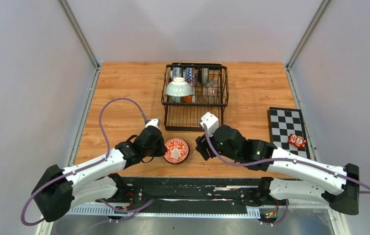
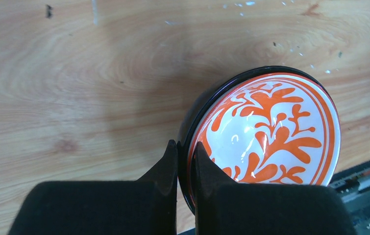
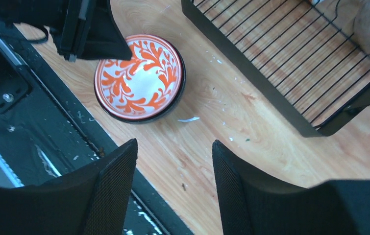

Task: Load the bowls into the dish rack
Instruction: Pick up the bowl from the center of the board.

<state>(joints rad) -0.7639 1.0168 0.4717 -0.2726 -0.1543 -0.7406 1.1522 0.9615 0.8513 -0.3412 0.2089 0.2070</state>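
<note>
A white bowl with an orange-red pattern and a black outside sits on the wooden table near the front edge, in front of the black wire dish rack. My left gripper is shut on the bowl's left rim, one finger inside and one outside, as the left wrist view shows on the bowl. My right gripper is open and empty, just right of the bowl; its fingers hover over bare wood. A pale green bowl and patterned bowls rest in the rack's basket tier.
A black-and-white checkered board lies at the right with a small red object on it. The rack's slotted base tier shows at the upper right of the right wrist view. The black base rail runs along the table's near edge.
</note>
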